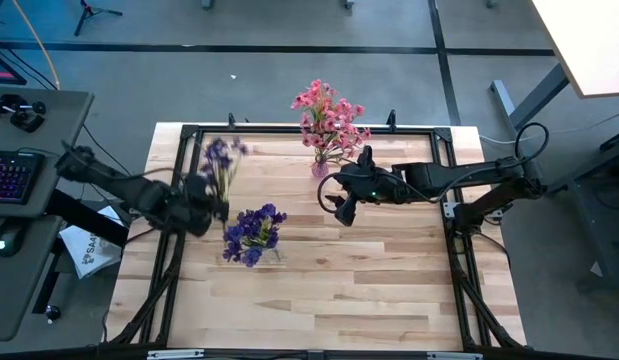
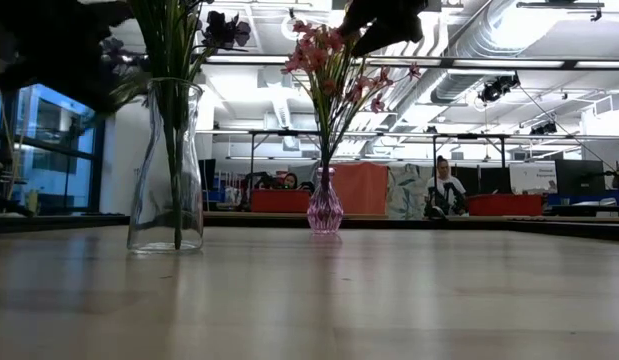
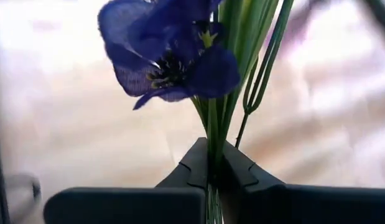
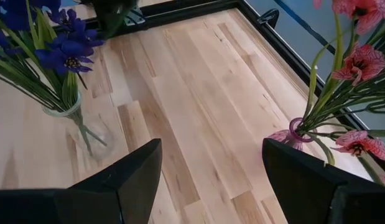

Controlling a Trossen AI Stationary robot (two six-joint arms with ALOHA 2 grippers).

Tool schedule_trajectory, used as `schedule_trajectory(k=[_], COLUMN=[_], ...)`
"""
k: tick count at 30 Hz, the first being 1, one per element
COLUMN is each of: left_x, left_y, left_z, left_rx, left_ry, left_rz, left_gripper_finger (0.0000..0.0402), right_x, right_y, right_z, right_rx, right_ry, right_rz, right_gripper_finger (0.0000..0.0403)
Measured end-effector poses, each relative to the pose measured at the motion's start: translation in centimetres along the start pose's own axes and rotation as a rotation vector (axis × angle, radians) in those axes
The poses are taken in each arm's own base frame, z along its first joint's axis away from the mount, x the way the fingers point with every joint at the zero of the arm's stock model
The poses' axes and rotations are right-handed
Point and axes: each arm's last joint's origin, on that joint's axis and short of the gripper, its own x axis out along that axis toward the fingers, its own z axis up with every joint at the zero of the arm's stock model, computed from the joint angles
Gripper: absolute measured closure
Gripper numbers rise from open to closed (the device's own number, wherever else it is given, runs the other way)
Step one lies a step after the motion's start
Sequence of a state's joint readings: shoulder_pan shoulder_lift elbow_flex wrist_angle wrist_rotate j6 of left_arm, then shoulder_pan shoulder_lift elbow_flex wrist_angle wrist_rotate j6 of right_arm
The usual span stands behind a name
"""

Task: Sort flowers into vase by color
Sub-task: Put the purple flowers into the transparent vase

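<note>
A clear glass vase (image 1: pixel 257 250) near the table's middle holds purple-blue flowers (image 1: pixel 253 231); it also shows in the low view (image 2: pixel 167 165). A small pink vase (image 1: pixel 320 166) at the far middle holds pink flowers (image 1: pixel 329 118). My left gripper (image 1: pixel 211 207) is shut on a purple-blue spray (image 1: pixel 221 158), left of the clear vase. My right gripper (image 1: pixel 345 212) is open and empty, just near of the pink vase. My left gripper pinches the spray's green stems (image 3: pixel 213 146) between its two fingers (image 3: pixel 195 163). The stems run out past the fingertips along the fingers. The blossom (image 3: pixel 170 53) stands clear beyond them, and the spray points toward the table's far edge, lifted off the table.
A black metal frame (image 1: pixel 289 131) runs round the wooden table top. A desk with a keyboard (image 1: pixel 11 175) stands to the left, off the table. Bare wood lies in the near half of the table.
</note>
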State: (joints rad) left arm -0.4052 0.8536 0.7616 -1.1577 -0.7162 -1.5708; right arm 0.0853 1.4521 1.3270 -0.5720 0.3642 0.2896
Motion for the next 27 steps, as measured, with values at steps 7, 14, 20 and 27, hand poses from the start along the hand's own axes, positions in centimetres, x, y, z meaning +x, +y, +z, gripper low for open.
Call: schedule_trajectory(k=[7, 14, 20, 27], left_x=[-0.2, -2.4, -3.3, -2.3], left_y=[-0.7, -3.0, -2.7, -1.0], left_z=[4.0, 5.1, 3.6, 1.0], left_rx=[0.096, 0.251, 0.227, 0.228], left_ry=[-0.319, -0.432, -0.566, -0.541], left_rz=[-0.021, -0.379, -0.533, -0.678], left_gripper_finger=[0.0401, 0.0401, 0.0401, 0.0401], right_x=[0.0, 0.0, 0.0, 0.0], right_y=[0.0, 0.0, 0.0, 0.0], right_z=[0.0, 0.0, 0.0, -0.1], right_rx=[0.025, 0.025, 0.063, 0.096], right_ry=[0.0, 0.0, 0.004, 0.007], right_rz=[0.0, 0.0, -0.001, -0.002], right_gripper_finger=[0.013, 0.013, 0.013, 0.013])
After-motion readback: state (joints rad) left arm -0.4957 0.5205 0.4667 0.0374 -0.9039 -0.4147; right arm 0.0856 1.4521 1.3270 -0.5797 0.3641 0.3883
